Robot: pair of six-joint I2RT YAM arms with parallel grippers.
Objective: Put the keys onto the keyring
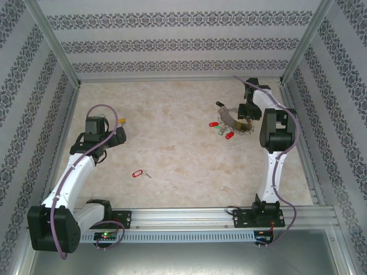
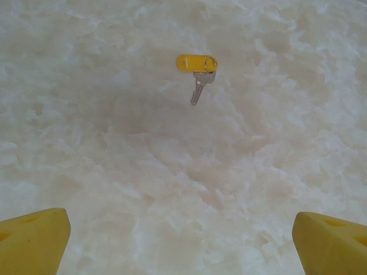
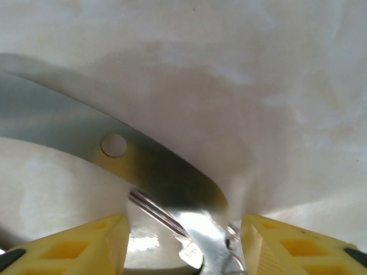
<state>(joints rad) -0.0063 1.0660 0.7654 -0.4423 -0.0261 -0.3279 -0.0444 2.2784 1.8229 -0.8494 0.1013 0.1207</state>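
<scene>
The keyring [image 1: 229, 118] lies at the back right as a curved silver-grey loop, with two red-tagged keys [image 1: 213, 124] and a black-tagged key [image 1: 219, 104] along it. My right gripper [image 1: 245, 117] is down on the loop's right end. In the right wrist view its yellow fingers [image 3: 97, 240] stand half closed around the keyring [image 3: 172, 172], a flat band with a hole and a wire part. A yellow-tagged key [image 2: 196, 63] lies flat ahead of my left gripper [image 2: 180, 215], which is open and holds nothing. Another red-tagged key [image 1: 136, 173] lies alone at the front left.
Patterned walls and aluminium posts [image 1: 54, 43] close in the marbled table [image 1: 172, 114] on three sides. A metal rail [image 1: 189, 216] with the arm bases runs along the near edge. Bare tabletop lies between the two arms.
</scene>
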